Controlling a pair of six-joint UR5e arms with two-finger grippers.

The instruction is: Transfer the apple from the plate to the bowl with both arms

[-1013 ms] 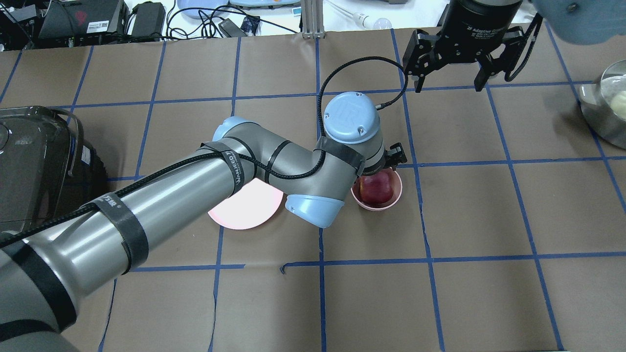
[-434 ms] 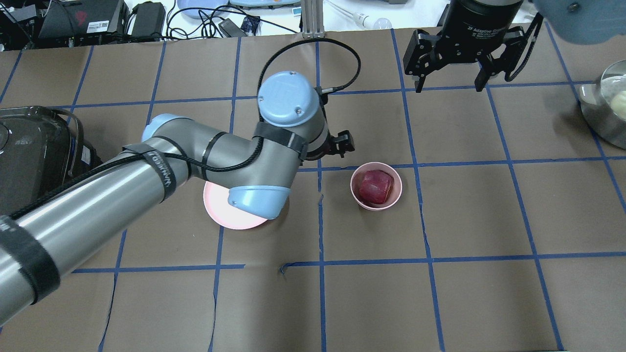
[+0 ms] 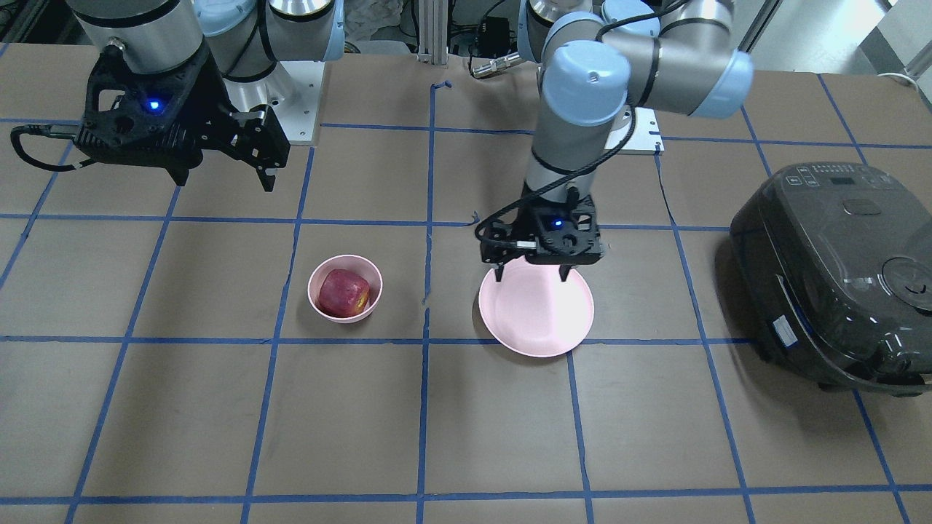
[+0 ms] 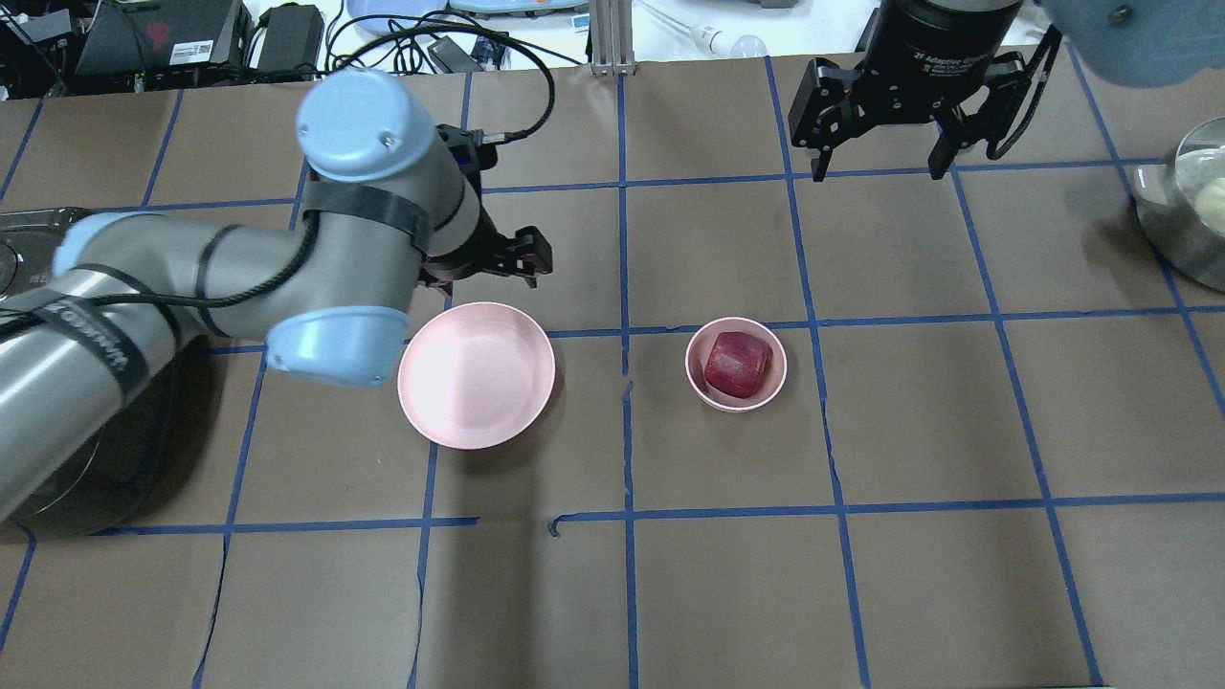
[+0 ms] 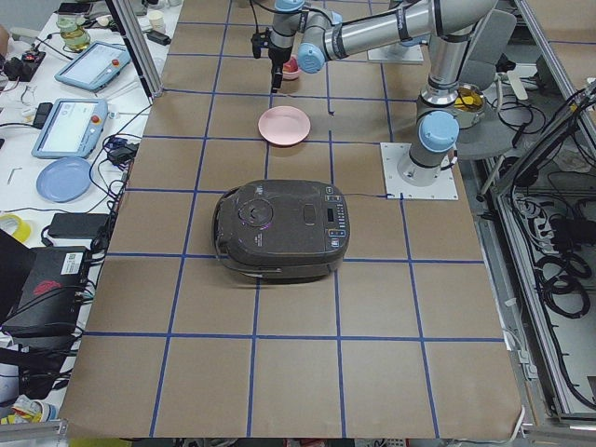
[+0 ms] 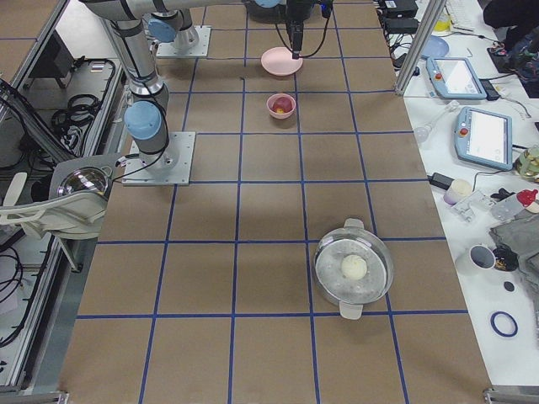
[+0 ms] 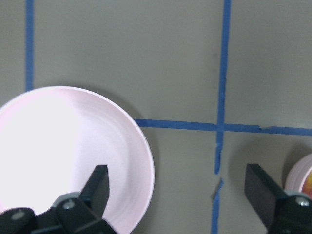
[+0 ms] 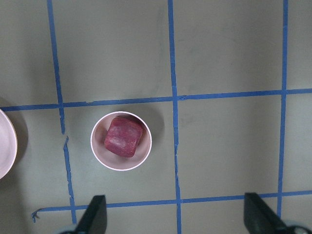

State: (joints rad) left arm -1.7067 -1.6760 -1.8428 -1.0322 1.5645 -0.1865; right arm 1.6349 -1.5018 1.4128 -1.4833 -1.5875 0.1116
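Note:
The dark red apple (image 4: 738, 365) sits in the small pink bowl (image 4: 713, 400) near the table's middle; it also shows in the front view (image 3: 341, 293) and the right wrist view (image 8: 124, 136). The flat pink plate (image 4: 476, 374) lies bare to the bowl's left. My left gripper (image 3: 533, 275) is open and empty, hanging well above the plate's robot-side rim (image 7: 141, 146). My right gripper (image 4: 880, 172) is open and empty, held high over the table beyond the bowl.
A black rice cooker (image 3: 837, 269) stands on the table's left end, beside my left arm. A silver pot (image 4: 1191, 206) holding a pale ball stands at the right end. Cables and devices lie beyond the far edge.
My left arm has swung away from the bowl to the left and now hangs by the plate. The apple stays in the bowl. The right arm has not moved.

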